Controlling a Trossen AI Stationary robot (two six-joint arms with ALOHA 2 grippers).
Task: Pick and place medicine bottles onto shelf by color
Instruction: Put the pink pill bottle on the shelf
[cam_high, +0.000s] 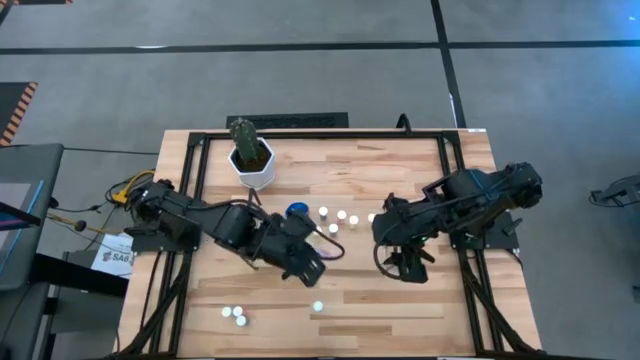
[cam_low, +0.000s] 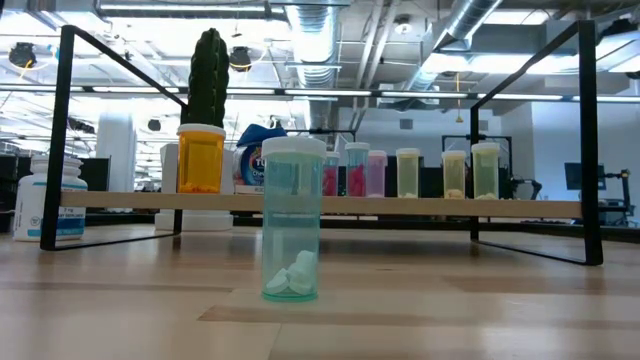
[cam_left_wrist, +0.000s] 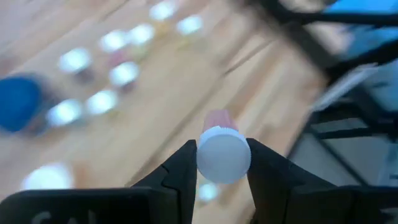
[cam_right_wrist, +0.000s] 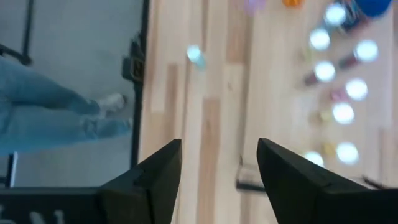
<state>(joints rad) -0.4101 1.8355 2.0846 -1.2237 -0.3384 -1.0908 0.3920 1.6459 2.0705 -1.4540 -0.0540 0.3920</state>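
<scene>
- Near the surface's (cam_high: 400, 300) front left corner, three white-capped bottles (cam_high: 233, 315) stand in a tight cluster.
- The left gripper (cam_left_wrist: 222, 167) hovers over the middle of the surface, left of centre, its fingers (cam_left_wrist: 181, 167) clamped on a pink bottle (cam_left_wrist: 222, 149) with a white cap.
- Behind that arm, a white hexagonal pot (cam_high: 254, 166) with a cactus (cam_low: 209, 78) stands near the back edge.
- A blue-capped bottle (cam_high: 297, 211) sits just right of the pot, close to the left arm.
- A lone teal bottle (cam_low: 292, 220) with white tablets at its bottom stands on the surface toward the front, nearest the low camera.
- The shelf (cam_low: 320, 204) spans the low view; an orange bottle (cam_low: 201, 158) stands toward its left, and a row of pink and yellowish bottles (cam_low: 408, 172) runs toward its right.
- The right gripper (cam_right_wrist: 217, 169) hangs over the surface's right half, fingers (cam_right_wrist: 163, 167) apart and holding nothing.
- In the right wrist view, a person's legs in jeans (cam_right_wrist: 56, 118) show on the floor beyond the surface's edge.
</scene>
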